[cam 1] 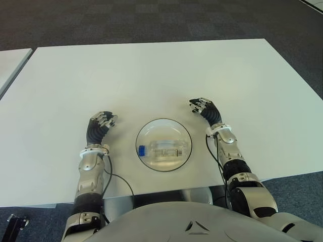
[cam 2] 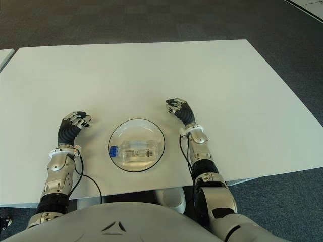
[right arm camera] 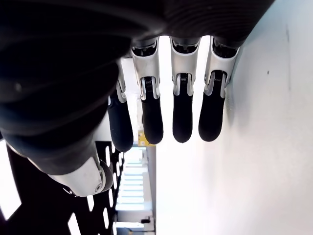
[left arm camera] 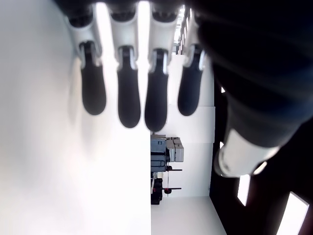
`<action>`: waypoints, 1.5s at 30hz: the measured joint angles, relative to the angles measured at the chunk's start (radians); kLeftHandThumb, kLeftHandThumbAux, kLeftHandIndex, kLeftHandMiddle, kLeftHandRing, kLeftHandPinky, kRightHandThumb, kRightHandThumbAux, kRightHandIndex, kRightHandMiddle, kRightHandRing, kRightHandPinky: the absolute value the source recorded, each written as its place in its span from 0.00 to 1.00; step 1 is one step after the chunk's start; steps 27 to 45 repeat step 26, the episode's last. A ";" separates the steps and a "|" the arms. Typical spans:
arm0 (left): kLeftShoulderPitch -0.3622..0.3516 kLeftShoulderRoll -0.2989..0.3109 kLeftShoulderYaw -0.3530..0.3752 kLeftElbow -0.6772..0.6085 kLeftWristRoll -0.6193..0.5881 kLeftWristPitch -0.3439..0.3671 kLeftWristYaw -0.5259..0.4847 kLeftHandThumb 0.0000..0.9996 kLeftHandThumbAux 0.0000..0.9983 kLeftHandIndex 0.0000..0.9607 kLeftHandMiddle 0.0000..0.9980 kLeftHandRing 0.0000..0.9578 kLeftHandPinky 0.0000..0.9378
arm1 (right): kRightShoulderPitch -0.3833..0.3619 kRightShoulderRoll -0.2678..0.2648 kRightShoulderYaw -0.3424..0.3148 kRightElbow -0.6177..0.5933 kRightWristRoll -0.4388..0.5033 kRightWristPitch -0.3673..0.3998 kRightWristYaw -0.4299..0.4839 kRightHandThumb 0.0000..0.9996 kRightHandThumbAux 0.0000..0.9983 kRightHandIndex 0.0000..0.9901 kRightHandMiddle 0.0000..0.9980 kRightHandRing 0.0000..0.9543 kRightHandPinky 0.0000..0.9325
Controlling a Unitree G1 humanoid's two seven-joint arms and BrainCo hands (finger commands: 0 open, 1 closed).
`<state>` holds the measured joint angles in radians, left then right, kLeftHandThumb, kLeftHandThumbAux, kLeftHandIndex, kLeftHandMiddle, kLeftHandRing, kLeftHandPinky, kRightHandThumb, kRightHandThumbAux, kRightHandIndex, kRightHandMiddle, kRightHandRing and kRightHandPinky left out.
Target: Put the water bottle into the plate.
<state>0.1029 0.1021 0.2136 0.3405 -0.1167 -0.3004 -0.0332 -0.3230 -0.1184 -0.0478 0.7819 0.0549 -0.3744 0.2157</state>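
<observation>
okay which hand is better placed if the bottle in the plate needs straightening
Left, marginally. The water bottle lies in the plate with its blue cap toward the left hand. The right hand sits farther forward; both are open and empty.

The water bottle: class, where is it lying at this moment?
In the eye views the water bottle lies on its side inside the plate, blue cap towards the robot's left, between the empty left hand and right hand.

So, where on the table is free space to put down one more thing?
The white table is bare beyond both hands, up to its far edge. Crowded: the round clear glass plate holding the clear plastic water bottle, flanked by the left robot hand and right robot hand.
</observation>
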 measured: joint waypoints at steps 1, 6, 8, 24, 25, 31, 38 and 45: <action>0.000 0.000 0.000 0.000 0.000 0.000 0.000 0.71 0.71 0.45 0.48 0.50 0.50 | -0.001 0.000 0.001 0.008 -0.002 -0.011 0.000 0.69 0.74 0.42 0.39 0.43 0.47; -0.001 0.001 0.003 0.004 -0.001 -0.002 0.000 0.71 0.71 0.45 0.49 0.50 0.51 | -0.016 0.010 0.001 0.084 -0.034 -0.105 -0.061 0.69 0.74 0.42 0.41 0.44 0.48; -0.001 0.001 0.004 0.007 -0.002 -0.004 0.000 0.71 0.71 0.45 0.49 0.50 0.51 | -0.030 0.022 0.000 0.137 -0.051 -0.152 -0.108 0.69 0.74 0.42 0.43 0.47 0.52; -0.007 0.005 0.007 0.035 -0.004 -0.036 -0.020 0.71 0.71 0.45 0.48 0.49 0.50 | -0.121 0.073 -0.046 0.373 -0.089 -0.334 -0.352 0.71 0.73 0.43 0.51 0.56 0.57; -0.007 0.006 0.007 0.036 -0.005 -0.038 -0.022 0.71 0.71 0.45 0.48 0.49 0.50 | -0.122 0.078 -0.053 0.376 -0.083 -0.341 -0.352 0.71 0.73 0.43 0.51 0.56 0.57; -0.007 0.006 0.007 0.036 -0.007 -0.039 -0.023 0.71 0.71 0.45 0.48 0.49 0.50 | -0.123 0.082 -0.060 0.379 -0.077 -0.347 -0.351 0.71 0.73 0.43 0.52 0.57 0.57; -0.007 0.006 0.007 0.036 -0.007 -0.039 -0.023 0.71 0.71 0.45 0.48 0.49 0.50 | -0.123 0.082 -0.060 0.379 -0.077 -0.347 -0.351 0.71 0.73 0.43 0.52 0.57 0.57; -0.007 0.006 0.007 0.036 -0.007 -0.039 -0.023 0.71 0.71 0.45 0.48 0.49 0.50 | -0.123 0.082 -0.060 0.379 -0.077 -0.347 -0.351 0.71 0.73 0.43 0.52 0.57 0.57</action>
